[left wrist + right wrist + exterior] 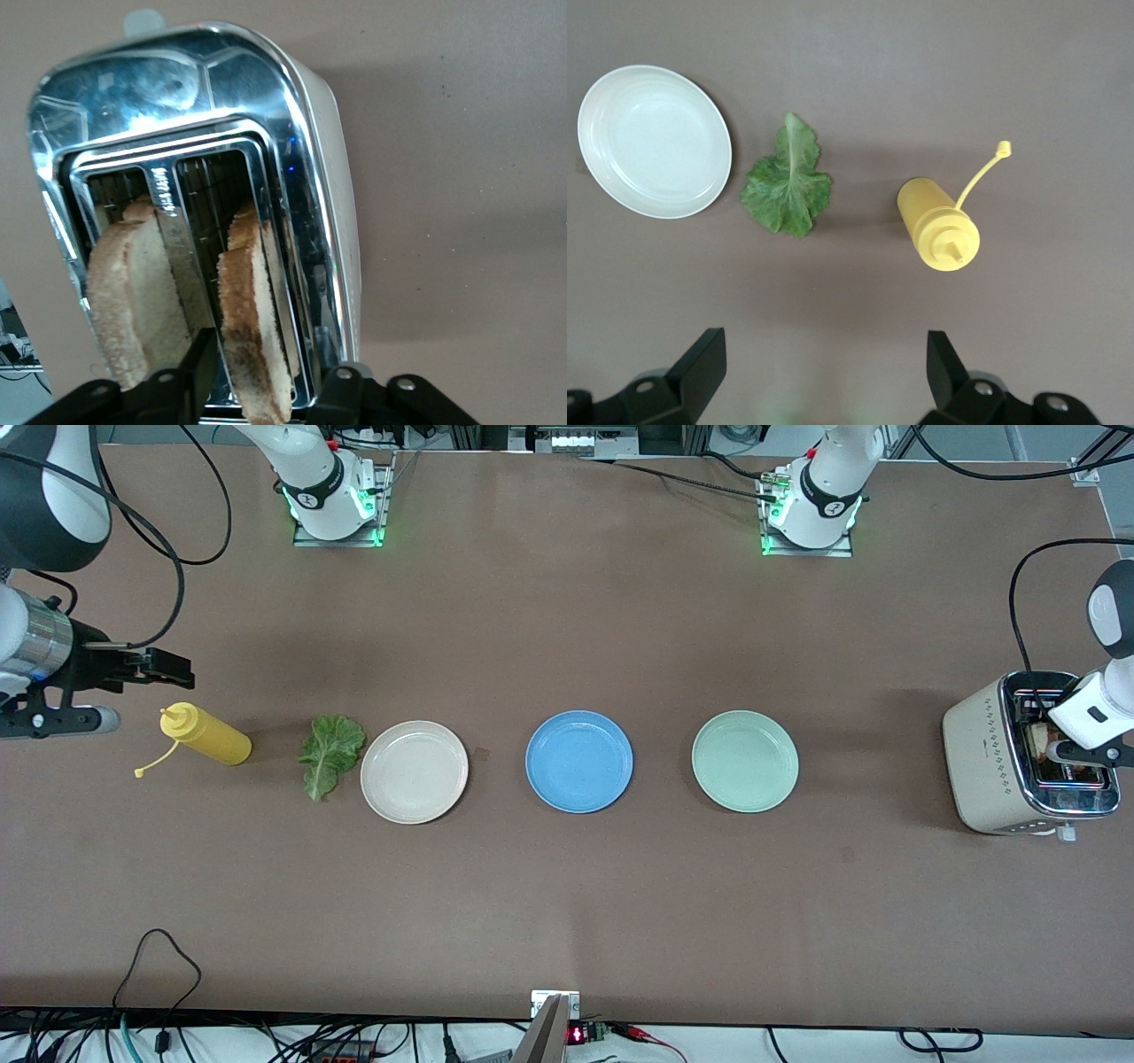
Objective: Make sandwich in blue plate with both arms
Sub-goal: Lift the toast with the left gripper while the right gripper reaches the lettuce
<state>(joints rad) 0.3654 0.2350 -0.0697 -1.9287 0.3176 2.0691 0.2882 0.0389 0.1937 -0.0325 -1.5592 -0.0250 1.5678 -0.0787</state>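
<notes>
now left gripper [261, 390] down at toaster [992, 766], fingers astride one bread slice [252, 328], clamp uncertain; right gripper [824, 372] spread wide, waiting over table near mustard bottle [939, 232].

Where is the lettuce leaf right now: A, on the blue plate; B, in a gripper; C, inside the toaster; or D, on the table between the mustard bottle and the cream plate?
D: the lettuce leaf lies on the bare table between the yellow bottle and the cream plate.
</notes>
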